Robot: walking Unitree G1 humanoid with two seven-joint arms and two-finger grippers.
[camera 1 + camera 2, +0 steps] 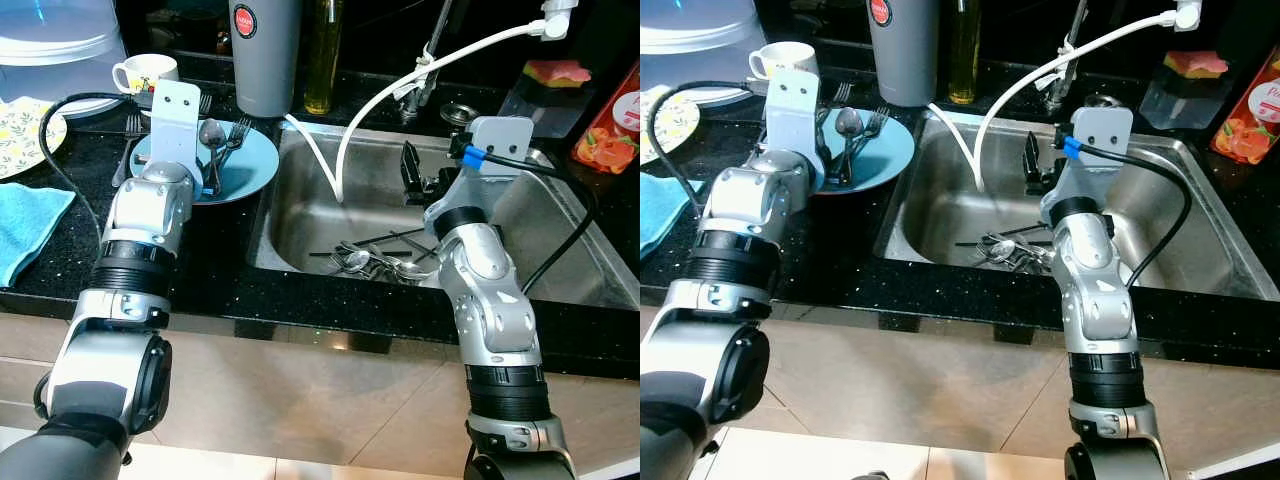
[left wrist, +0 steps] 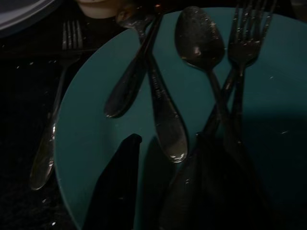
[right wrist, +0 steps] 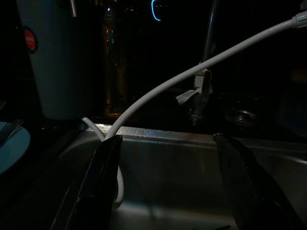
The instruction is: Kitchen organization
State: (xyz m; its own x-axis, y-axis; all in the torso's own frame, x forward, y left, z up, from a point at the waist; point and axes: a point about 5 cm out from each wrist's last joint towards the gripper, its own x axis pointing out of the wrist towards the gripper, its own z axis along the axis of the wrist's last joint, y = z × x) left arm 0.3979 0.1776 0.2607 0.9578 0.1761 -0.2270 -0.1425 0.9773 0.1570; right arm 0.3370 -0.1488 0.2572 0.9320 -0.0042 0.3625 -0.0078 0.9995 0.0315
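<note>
A teal plate [image 1: 253, 168] lies on the black counter left of the sink and bears spoons [image 2: 199, 38] and forks [image 1: 238, 130]. My left gripper [image 2: 165, 139] hovers open just over the plate, and the end of one spoon handle [image 2: 168, 134] lies between its fingertips. More cutlery [image 1: 375, 262] is piled on the bottom of the steel sink [image 1: 300, 215]. Above the middle of the sink my right gripper [image 3: 167, 139] stands open with nothing between its fingers [image 1: 410, 170].
A fork [image 1: 128, 150] lies on the counter left of the plate. Behind it stand a mug [image 1: 140, 72], a grey canister [image 1: 265, 55] and an oil bottle [image 1: 322, 55]. A white hose [image 1: 400, 75] arcs into the sink. A blue cloth [image 1: 25, 225] lies far left.
</note>
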